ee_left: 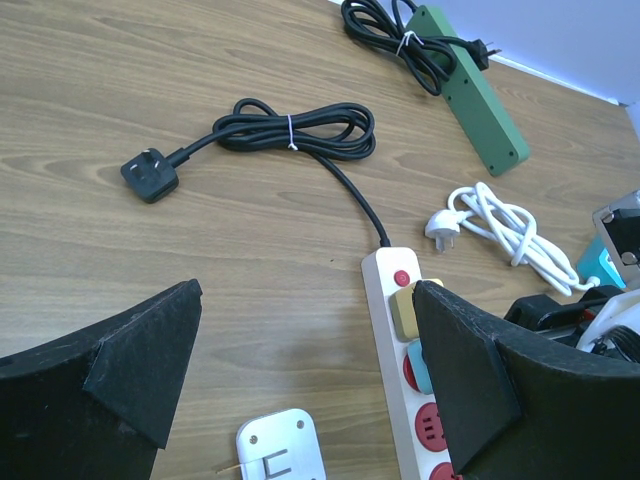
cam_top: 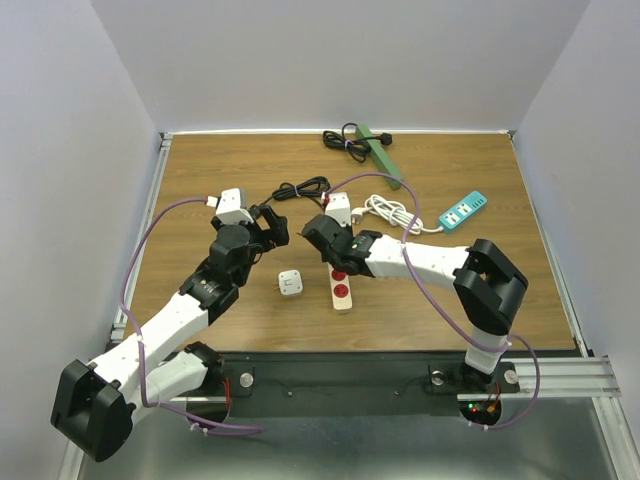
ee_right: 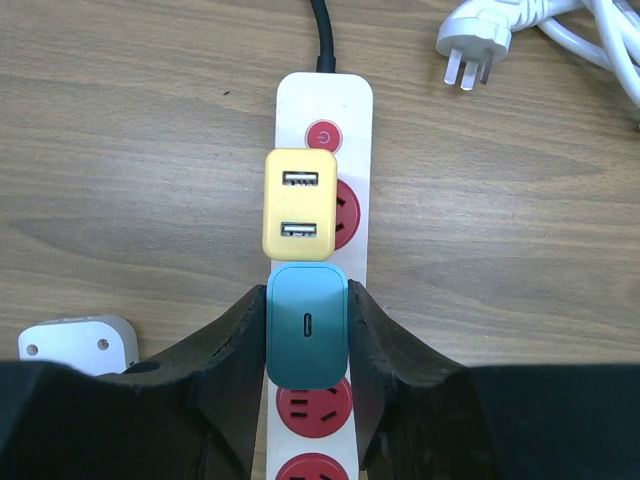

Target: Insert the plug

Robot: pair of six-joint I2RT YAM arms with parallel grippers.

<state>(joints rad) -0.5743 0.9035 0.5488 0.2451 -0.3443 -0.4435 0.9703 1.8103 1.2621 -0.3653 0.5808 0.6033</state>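
Right hand (ee_right: 307, 300) clamped the teal plug (ee_right: 306, 335) by its flat sides, likely light, rigid, slick plastic, over the power strip (ee_right: 322, 100) just ahead; left hand (ee_left: 308, 300) stood wide open.

A wood-grain table (cam_top: 230, 165) filled the scene, edged by a pale metal frame (cam_top: 146, 210). Plain white walls closed it in: a back wall (cam_top: 340, 60), a left wall (cam_top: 60, 180) and a right wall (cam_top: 600, 150). A black plate (cam_top: 340, 378) and a silver rail (cam_top: 565, 372) ran along the near edge, above a grey surface (cam_top: 380, 450). The light was even and the shadows soft.
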